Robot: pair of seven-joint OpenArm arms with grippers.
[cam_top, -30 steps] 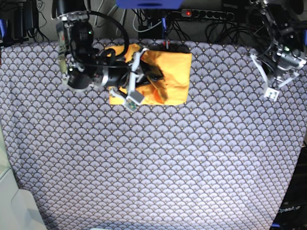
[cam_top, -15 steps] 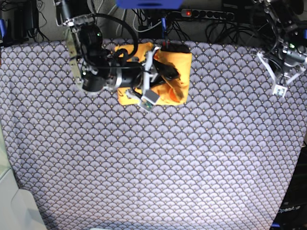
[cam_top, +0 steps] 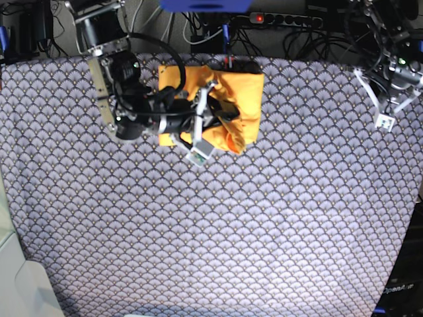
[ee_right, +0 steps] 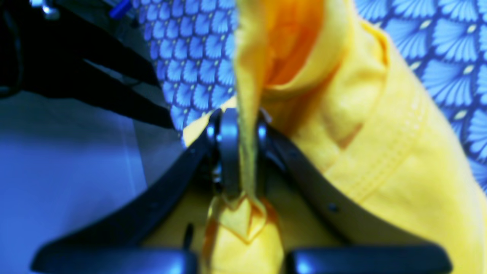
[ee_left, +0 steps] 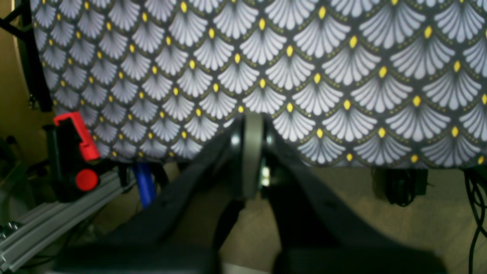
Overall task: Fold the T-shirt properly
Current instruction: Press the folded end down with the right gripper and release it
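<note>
**Right arm pinches the folded T-shirt at the far edge of the tabletop**

The T-shirt lies as a compact yellow-orange bundle near the far edge of the tabletop, which is covered with a grey fan-patterned cloth. Behind that edge run cables.

The right gripper reaches across the bundle from the base view's left. In the right wrist view its fingers are clamped on a thin raised fold of the T-shirt, with a small puckered corner of fabric poking out below the grip. A stitched hem runs diagonally over the cloth just beside the fingers. The rest of the garment sits bunched on the tabletop under and beside the arm.

The left gripper hangs over the far right corner of the tabletop, well apart from the T-shirt. In the left wrist view its fingers are pressed together with nothing between them, over the cloth's edge. A red-and-black clamp sits on an aluminium rail past that edge.
</note>
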